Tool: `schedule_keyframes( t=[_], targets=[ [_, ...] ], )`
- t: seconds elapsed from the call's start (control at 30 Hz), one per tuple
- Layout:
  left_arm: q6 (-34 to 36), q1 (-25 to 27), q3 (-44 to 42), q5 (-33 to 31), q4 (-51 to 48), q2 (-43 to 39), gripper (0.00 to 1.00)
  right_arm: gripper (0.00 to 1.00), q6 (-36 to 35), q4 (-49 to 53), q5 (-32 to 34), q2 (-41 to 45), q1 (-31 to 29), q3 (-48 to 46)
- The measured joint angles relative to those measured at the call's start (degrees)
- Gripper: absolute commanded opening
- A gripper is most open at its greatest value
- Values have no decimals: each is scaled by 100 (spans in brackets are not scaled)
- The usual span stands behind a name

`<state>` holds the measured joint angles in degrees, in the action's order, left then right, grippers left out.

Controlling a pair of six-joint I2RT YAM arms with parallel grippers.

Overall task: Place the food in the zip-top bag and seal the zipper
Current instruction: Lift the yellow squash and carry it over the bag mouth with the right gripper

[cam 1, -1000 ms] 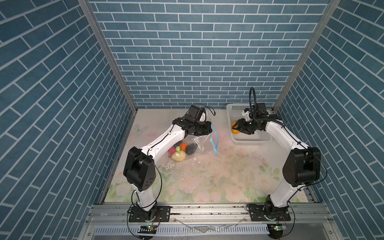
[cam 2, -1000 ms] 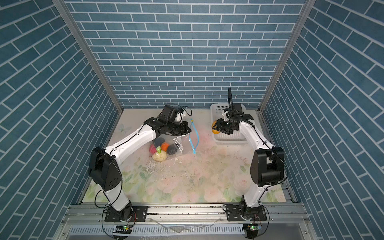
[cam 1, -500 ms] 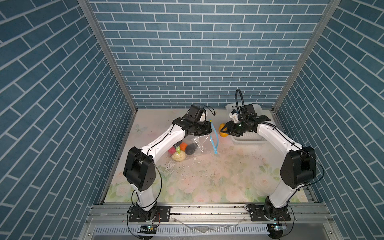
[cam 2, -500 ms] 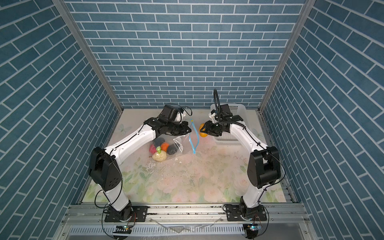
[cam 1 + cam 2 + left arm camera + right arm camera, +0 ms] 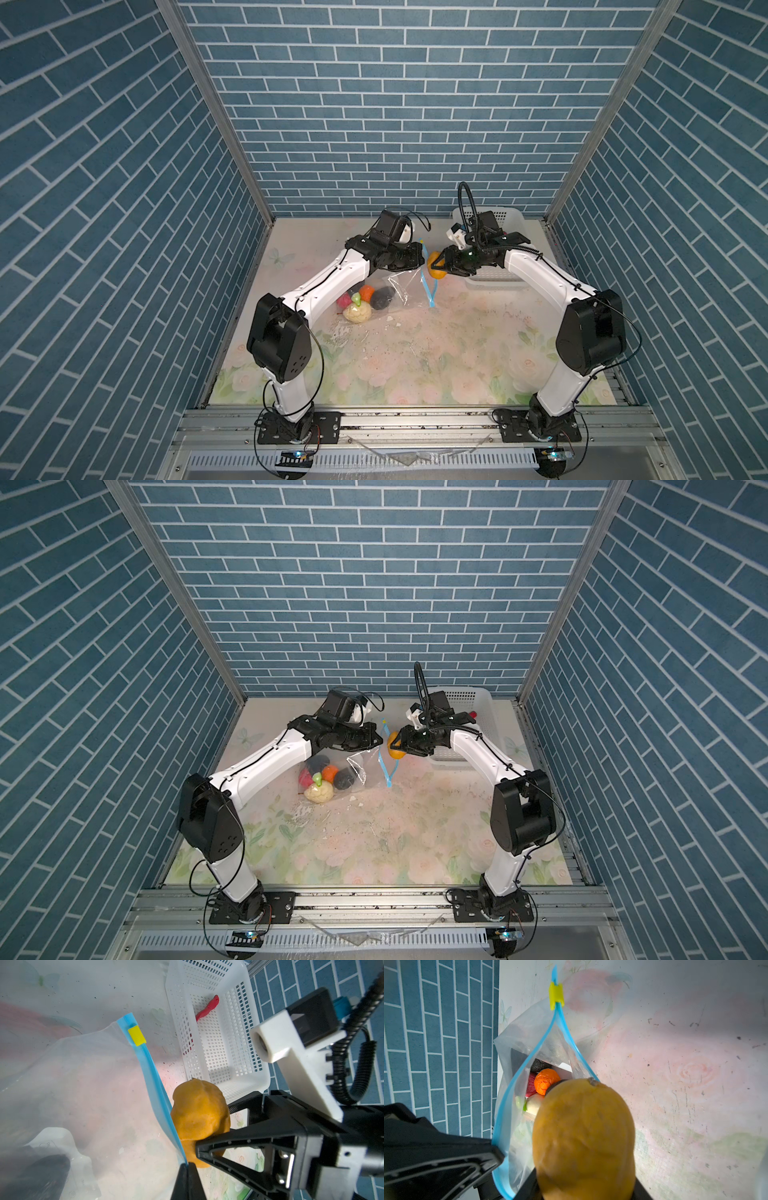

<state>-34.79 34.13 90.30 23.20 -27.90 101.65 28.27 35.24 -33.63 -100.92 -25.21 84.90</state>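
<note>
Left jaws, together, pinch the light-blue zipper strip [image 5: 153,1076] of the clear plastic zip-top bag [image 5: 395,284] (mouth gaping); right jaws clamp a yellow-orange toy food [image 5: 583,1138] beside that edge.

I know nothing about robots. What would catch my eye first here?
The right gripper holds a yellow-orange lump of toy food at the open mouth of a clear plastic zip-top bag. The left gripper pinches the bag's light-blue zipper strip, holding it up. A red toy chili lies in the white perforated basket at back right.
</note>
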Motion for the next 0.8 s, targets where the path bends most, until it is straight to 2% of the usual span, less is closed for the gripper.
schedule_keyframes(
  t=[0.8],
  targets=[
    [-33,4,0,2,39,0,3,48,44,-96,-24,-339,-243,-44]
  ],
)
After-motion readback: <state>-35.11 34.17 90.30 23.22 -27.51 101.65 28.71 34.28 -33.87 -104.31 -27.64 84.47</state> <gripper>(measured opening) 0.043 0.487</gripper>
